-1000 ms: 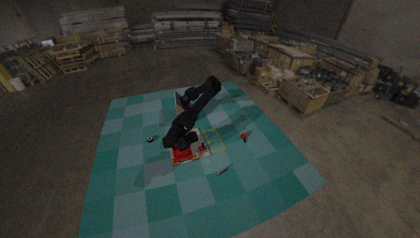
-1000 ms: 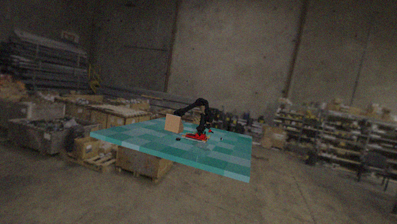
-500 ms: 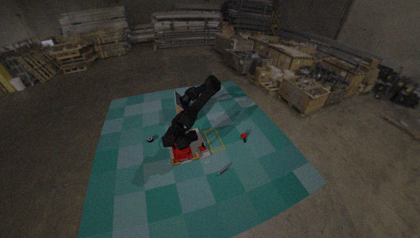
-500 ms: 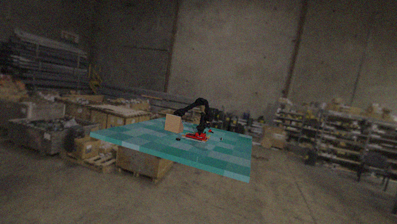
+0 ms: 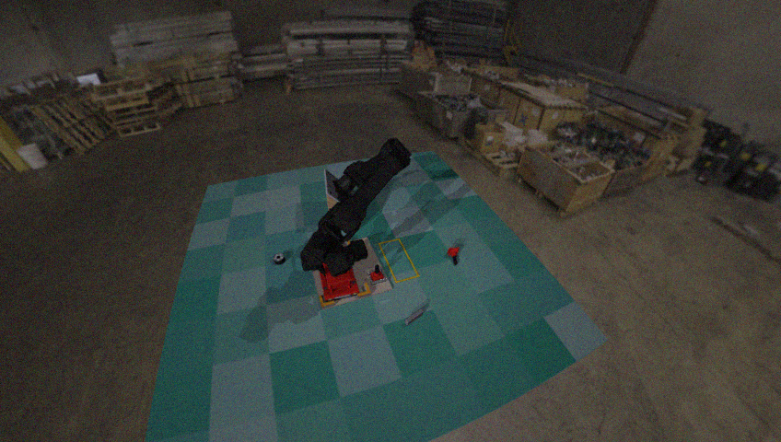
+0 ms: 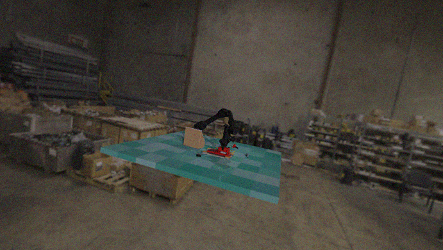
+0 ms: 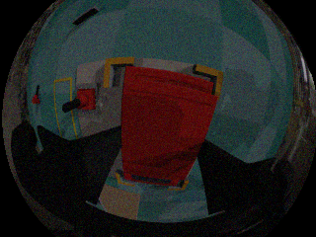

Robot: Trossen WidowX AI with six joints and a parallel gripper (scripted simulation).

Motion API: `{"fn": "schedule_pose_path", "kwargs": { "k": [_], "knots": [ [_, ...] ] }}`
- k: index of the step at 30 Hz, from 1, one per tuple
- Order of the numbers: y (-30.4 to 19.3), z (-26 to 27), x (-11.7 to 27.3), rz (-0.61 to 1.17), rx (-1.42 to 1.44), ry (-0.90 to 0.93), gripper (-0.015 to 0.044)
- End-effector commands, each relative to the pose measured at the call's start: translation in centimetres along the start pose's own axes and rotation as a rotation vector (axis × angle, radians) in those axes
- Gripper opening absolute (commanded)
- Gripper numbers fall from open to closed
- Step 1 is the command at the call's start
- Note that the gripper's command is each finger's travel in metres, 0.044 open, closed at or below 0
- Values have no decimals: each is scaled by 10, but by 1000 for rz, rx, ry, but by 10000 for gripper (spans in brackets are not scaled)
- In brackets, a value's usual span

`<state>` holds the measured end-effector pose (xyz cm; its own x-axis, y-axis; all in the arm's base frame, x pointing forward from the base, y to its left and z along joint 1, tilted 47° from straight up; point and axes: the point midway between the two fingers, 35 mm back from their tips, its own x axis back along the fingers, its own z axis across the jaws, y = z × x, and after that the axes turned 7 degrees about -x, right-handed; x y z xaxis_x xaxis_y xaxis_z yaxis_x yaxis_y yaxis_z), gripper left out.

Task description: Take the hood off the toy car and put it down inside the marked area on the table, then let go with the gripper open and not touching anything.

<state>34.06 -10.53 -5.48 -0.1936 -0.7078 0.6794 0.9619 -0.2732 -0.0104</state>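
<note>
Near the middle of the checkered teal surface (image 5: 350,378), the black tool (image 5: 335,266) is clamped on the flat, glossy red hood (image 7: 165,125), on the toy car (image 5: 341,285). Yellow-outlined rectangular area (image 5: 399,261) just beside, toward the right edge.

Teal checkered table (image 5: 307,378) carries grey base plate (image 5: 378,261), yellow-outlined marked area (image 5: 399,261), tan box (image 6: 194,137).
</note>
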Motion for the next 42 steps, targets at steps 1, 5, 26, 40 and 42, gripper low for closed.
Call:
{"fn": "schedule_pose_path", "kwargs": {
  "k": [1,5,26,40,42],
  "knots": [
    [2,0,7,-9,9,-10,0],
    [2,0,16,-9,9,-11,0],
    [-2,50,46,-3,-4,-13,0],
    [-18,117,49,-6,-2,-19,0],
    [-22,127,49,-6,-2,-19,0]
  ]
}}
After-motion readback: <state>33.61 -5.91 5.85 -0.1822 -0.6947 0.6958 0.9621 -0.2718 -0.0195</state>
